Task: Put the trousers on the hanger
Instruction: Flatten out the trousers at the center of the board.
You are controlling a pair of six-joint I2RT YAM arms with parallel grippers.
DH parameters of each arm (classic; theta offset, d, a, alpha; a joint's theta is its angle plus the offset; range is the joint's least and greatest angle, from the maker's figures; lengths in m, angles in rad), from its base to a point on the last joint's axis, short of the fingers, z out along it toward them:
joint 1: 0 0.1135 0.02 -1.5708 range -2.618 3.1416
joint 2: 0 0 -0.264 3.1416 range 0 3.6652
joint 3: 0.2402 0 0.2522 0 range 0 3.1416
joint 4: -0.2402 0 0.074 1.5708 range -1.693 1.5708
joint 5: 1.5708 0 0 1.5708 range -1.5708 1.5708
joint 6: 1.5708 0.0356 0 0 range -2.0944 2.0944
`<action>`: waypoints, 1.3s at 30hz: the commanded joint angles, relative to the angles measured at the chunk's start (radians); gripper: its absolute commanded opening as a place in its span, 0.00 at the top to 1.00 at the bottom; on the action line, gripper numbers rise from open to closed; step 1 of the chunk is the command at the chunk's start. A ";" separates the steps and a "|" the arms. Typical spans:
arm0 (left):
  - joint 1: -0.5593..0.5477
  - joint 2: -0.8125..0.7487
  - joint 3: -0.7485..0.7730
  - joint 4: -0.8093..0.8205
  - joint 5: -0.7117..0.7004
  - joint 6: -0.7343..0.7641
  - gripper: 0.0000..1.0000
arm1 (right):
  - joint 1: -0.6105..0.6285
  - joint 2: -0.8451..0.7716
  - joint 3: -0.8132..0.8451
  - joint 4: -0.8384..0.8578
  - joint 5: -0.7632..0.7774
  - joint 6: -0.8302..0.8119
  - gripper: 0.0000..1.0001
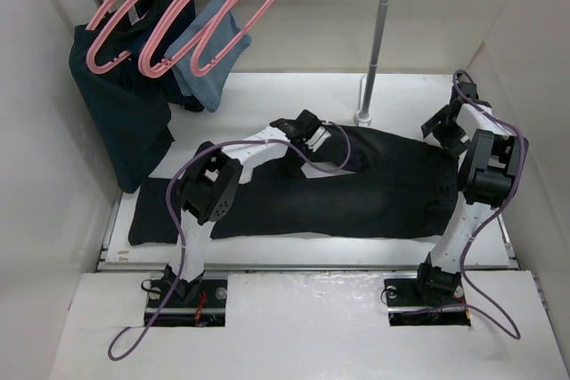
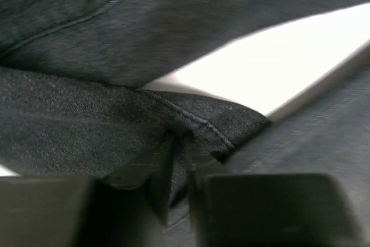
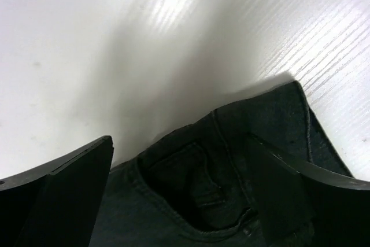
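The black trousers (image 1: 356, 193) lie flat across the white table, waistband to the right and leg ends to the left. My left gripper (image 1: 312, 137) is down between their legs near the middle, shut on a fold of the denim (image 2: 191, 121) with its fingers (image 2: 155, 166) pinching the seam. My right gripper (image 1: 443, 133) is open over the waistband corner (image 3: 202, 189) at the far right, its fingers (image 3: 63, 186) standing on either side of it without touching. Several pink hangers (image 1: 233, 17) hang on a rail at the far left; none is held.
A dark navy garment (image 1: 125, 104) and a light blue cloth (image 1: 209, 55) hang among the hangers at the far left. A metal pole (image 1: 376, 37) stands on its base just behind the trousers. White walls enclose the table on the left, right and back.
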 commanded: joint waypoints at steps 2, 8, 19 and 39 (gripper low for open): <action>0.037 -0.026 0.038 -0.058 -0.037 0.008 1.00 | -0.009 0.036 0.044 -0.044 0.016 -0.057 0.07; 0.037 0.007 0.150 -0.165 -0.007 0.030 1.00 | -0.039 0.033 0.004 -0.002 -0.033 -0.093 0.71; 0.233 -0.212 0.100 -0.193 -0.147 0.067 1.00 | -0.048 -0.037 -0.028 0.038 0.010 -0.146 1.00; 0.375 -0.350 -0.094 -0.150 0.078 0.235 0.33 | 0.074 -0.069 0.057 0.006 0.107 -0.175 1.00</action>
